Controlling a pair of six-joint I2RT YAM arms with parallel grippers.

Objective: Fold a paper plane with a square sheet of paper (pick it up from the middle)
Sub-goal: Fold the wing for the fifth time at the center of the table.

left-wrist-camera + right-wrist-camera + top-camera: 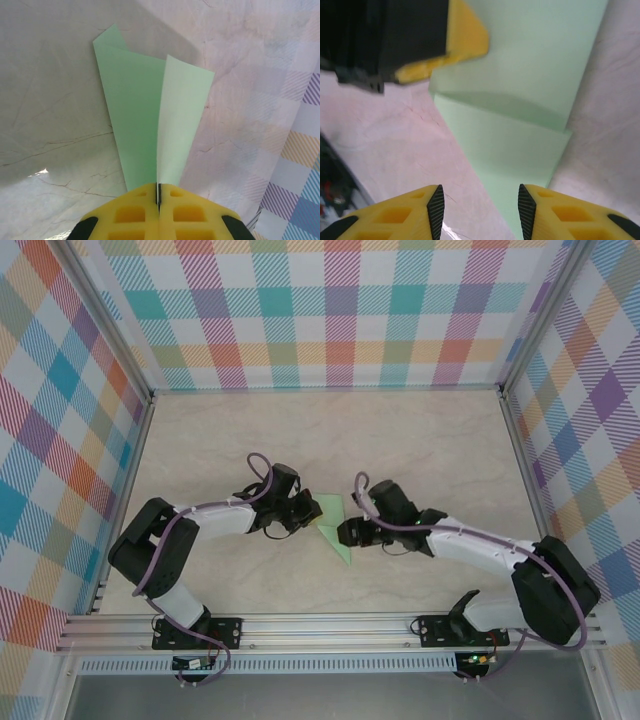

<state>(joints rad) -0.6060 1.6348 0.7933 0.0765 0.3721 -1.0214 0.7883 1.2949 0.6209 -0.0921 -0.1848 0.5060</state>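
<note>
**Left gripper pinches the folded paper, right gripper stands open beside it**

In the top view the folded paper (335, 530) lies on the table (420, 440) a little toward 6 o'clock from the table's middle. It is a pale green sheet tapering from 12 to 6 o'clock. The left gripper (310, 518) meets it from the 9 o'clock side and the right gripper (347, 532) from the 3 o'clock side. Checked walls (340, 310) stand around the table.

In the left wrist view the left gripper (157, 189) has its yellow fingers (135, 215) pressed together with the paper's narrow end clamped in the seam. From there the folded paper (140, 115) fans out toward 12 o'clock. A darker flap leans to 11 o'clock and a paler flap rises to 1 o'clock, with a straight crease between them.

In the right wrist view the right gripper (480, 207) has its jaws apart at a middling width and grips nothing. The folded paper (520, 75) stretches from 6 o'clock up to 1 o'clock, and its lower end reaches between the two fingers, nearer the one at 5 o'clock. I cannot tell whether it touches that finger. The left gripper's yellow tip sits at 11 o'clock, at the paper's edge.
</note>
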